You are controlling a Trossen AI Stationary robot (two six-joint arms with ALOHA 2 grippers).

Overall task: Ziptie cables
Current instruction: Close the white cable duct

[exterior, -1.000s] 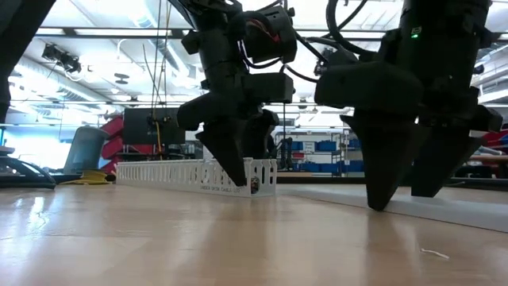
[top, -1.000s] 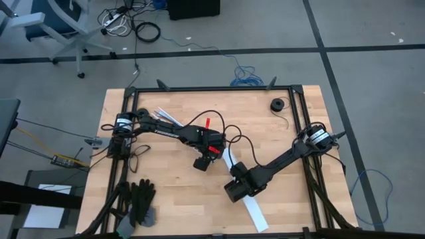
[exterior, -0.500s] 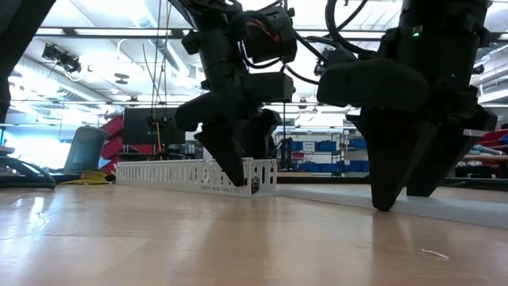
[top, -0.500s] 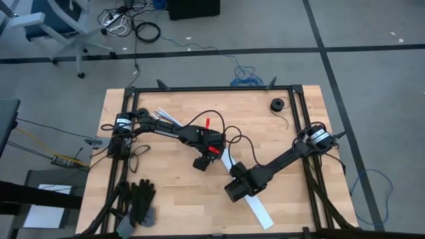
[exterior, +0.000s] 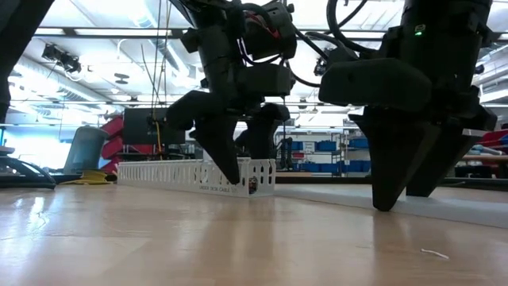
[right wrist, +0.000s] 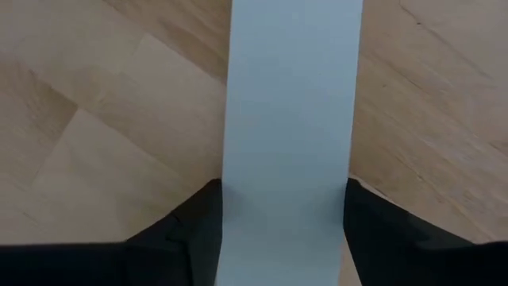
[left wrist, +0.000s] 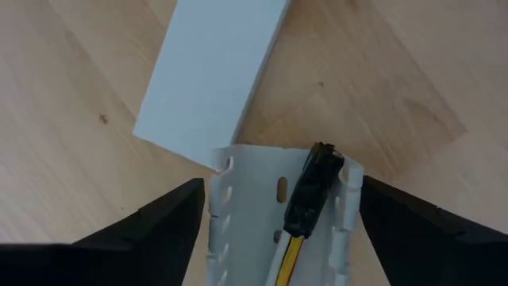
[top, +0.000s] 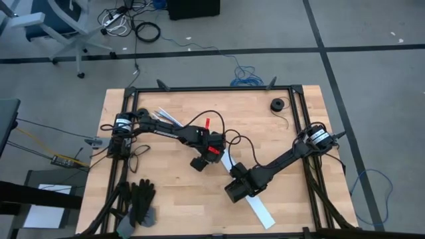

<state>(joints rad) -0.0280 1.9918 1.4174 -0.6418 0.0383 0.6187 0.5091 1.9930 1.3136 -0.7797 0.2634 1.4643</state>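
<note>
A white slotted channel (left wrist: 238, 214) lies on the table with a yellow cable (left wrist: 290, 256) inside it, ending in a small dark plug (left wrist: 314, 187). My left gripper (left wrist: 282, 226) points down over the channel's end, open, one finger on each side of it; I cannot tell whether they touch. Just beyond lies a flat white strip (top: 257, 211). My right gripper (right wrist: 286, 230) points down over this strip near the table's middle (top: 238, 190), shut on it. Other cables are in view. My right gripper has the flat white strip between its two fingers, one on each long edge (right wrist: 230, 214). The fingers come from above, pointing steeply down, and lie across the strip. The strip lies flat on the table.
A black roll (top: 276, 104) sits at the far right of the table. Black gloves (top: 140, 198) lie at the near left corner. The channel (exterior: 190, 175) runs along the table behind my left gripper (exterior: 242, 176). A black frame (top: 212, 89) edges the table.
My right gripper's fingers have drawn in against the white strip's edges without moving off. My left gripper has rolled about its pointing line above the channel's end, staying in place and open.
</note>
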